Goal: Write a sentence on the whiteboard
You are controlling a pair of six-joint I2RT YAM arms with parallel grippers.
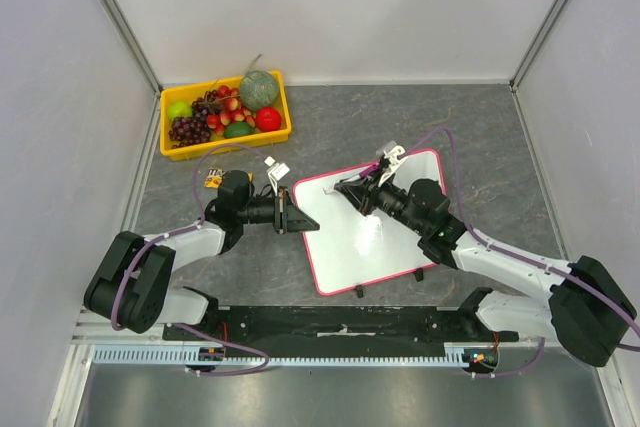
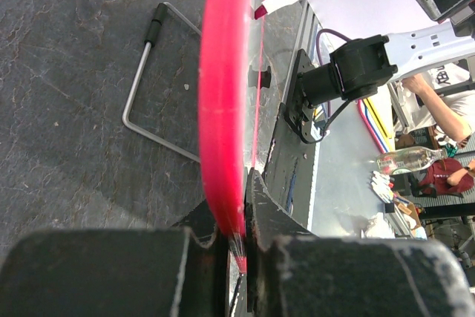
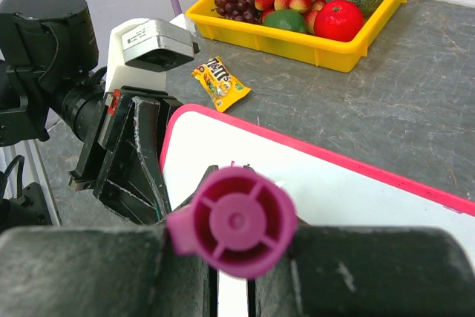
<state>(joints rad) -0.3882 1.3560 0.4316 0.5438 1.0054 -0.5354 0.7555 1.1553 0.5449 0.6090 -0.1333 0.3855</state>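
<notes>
Nearest the lens in the right wrist view is the round magenta end cap of a marker (image 3: 236,220). It is clenched between the dark fingers of the right end effector (image 3: 236,261). From the left wrist view the marker's white barrel ends in a magenta tip that hangs close over the board's face. Whether the tip touches cannot be told.

The grey, stone-patterned table (image 1: 420,127) carries everything. The whiteboard (image 1: 365,247) sits near its middle, skewed, between the two arms, with two of its small black feet showing along its near edge. The left end effector (image 1: 293,217) is closed on the middle of the board's left edge, and the left wrist view shows the pink-red rim pinched between its fingers.

A yellow tray (image 1: 165,132) stands at the table's far left corner, well apart from the board. It holds a green melon (image 1: 258,89), dark grapes (image 1: 188,129), a red apple (image 1: 267,118) and smaller fruit. A small candy packet (image 1: 213,179) lies just in front of the tray, beside the left arm.
</notes>
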